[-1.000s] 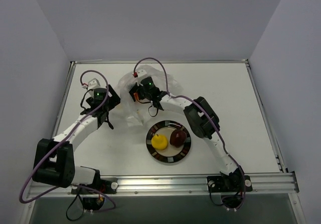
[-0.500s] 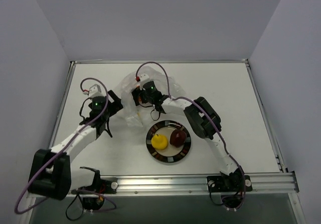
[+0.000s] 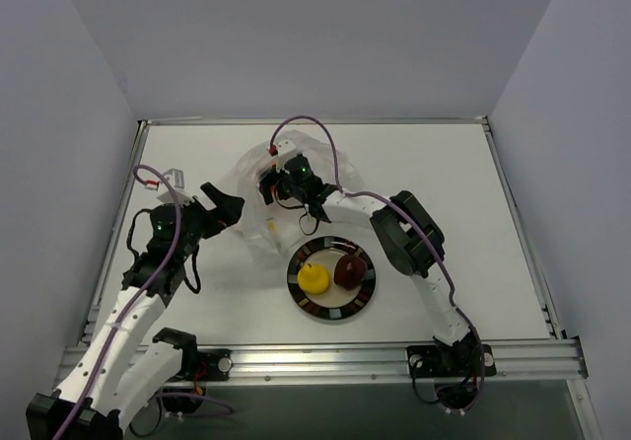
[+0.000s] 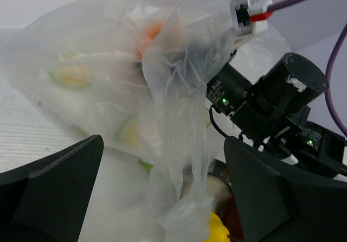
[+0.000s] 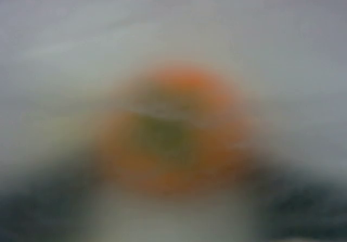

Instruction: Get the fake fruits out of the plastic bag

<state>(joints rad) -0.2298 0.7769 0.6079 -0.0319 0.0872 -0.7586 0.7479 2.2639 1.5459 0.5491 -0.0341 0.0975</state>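
While your right arm reaches across the table (image 3: 444,193) into the plastic bag (image 3: 254,238), its right pincer (image 3: 270,193) is buried in the crinkled film, and from above you cannot tell whether it is spread or pinching anything. Your right wrist camera gives only a heavy blur: the orange fruit (image 5: 173,128) fills the middle of the view, very close, with dark smears low on either side that may be the fingers, so no grip can be read. Your left wrist view shows the same orange colour high inside the bag, behind the film and next to the right arm's wrist. Your left pincer (image 3: 225,203) is spread wide, just beside the bag's left edge, holding nothing; the film hangs in front of the gap between its fingers. Two fruits are out already, the yellow fruit (image 3: 314,279) and the dark red fruit (image 3: 348,270), side by side and touching on the black-rimmed plate (image 3: 332,314), yellow on the left. That plate sits nearer your arm bases, just beside the bag's near edge.
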